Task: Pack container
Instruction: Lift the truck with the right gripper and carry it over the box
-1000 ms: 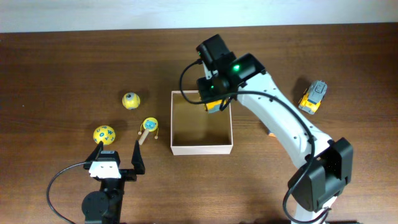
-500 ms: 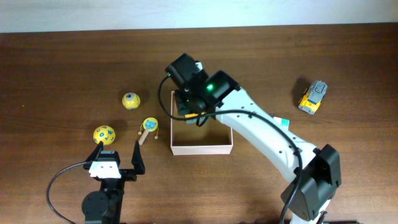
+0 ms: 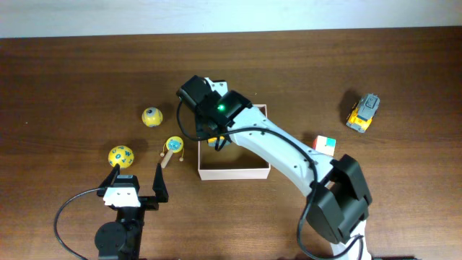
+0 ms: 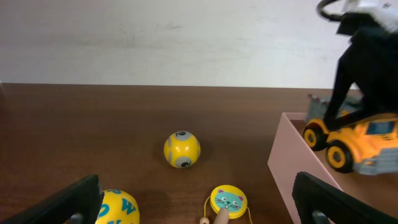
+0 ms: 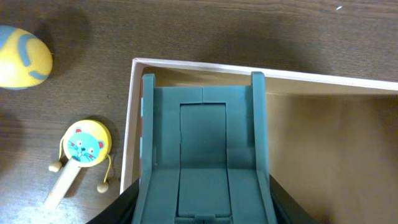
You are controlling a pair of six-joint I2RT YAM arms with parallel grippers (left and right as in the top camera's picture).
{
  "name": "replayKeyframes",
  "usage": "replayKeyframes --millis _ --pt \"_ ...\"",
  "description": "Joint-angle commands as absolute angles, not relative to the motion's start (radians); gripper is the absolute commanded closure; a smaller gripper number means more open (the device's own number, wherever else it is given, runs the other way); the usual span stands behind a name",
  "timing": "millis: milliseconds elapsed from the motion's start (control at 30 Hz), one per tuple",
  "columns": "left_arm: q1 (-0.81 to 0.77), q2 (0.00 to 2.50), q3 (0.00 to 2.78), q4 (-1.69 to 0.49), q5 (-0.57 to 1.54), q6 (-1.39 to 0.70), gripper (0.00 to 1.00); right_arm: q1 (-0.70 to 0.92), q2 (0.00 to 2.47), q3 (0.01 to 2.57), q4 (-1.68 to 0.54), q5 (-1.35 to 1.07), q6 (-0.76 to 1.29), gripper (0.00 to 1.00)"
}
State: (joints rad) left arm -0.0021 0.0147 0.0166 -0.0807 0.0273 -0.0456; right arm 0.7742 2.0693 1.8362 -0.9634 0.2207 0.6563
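- container (image 3: 234,172) sits mid-table, open top up, just right of the left gripper (image 3: 137,182); that one's nearest the arm bases, jaws spread wide, nothing in them
- just past it: a lettered yellow ball (image 3: 120,155) and a cat-face rattle drum (image 3: 173,146); the drum lies just beside the container's left wall
- container looks like thin cardboard; my guess is it's light, a bit flexy and easy to shove across the wood; way too wide to span, so I'd pinch one wall at the rim, mid-side
- over its far-left corner the right gripper (image 3: 215,134) is clamped on a yellow toy truck (image 4: 353,146); it's at rim height, not yet set down
- farthest out: one-eyed ball (image 3: 151,116) and a second truck (image 3: 363,113)
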Motion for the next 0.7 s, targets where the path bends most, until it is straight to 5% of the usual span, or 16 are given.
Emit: replayKeyframes --millis 0,667 --pt "0.003 0.008 0.009 -0.079 0.041 -0.030 0.01 0.779 2.086 1.847 -0.927 0.249 0.675 0.58" --pt "0.003 0.008 0.009 -0.079 0.041 -0.030 0.01 0.779 2.213 1.846 -0.858 0.274 0.715 0.58"
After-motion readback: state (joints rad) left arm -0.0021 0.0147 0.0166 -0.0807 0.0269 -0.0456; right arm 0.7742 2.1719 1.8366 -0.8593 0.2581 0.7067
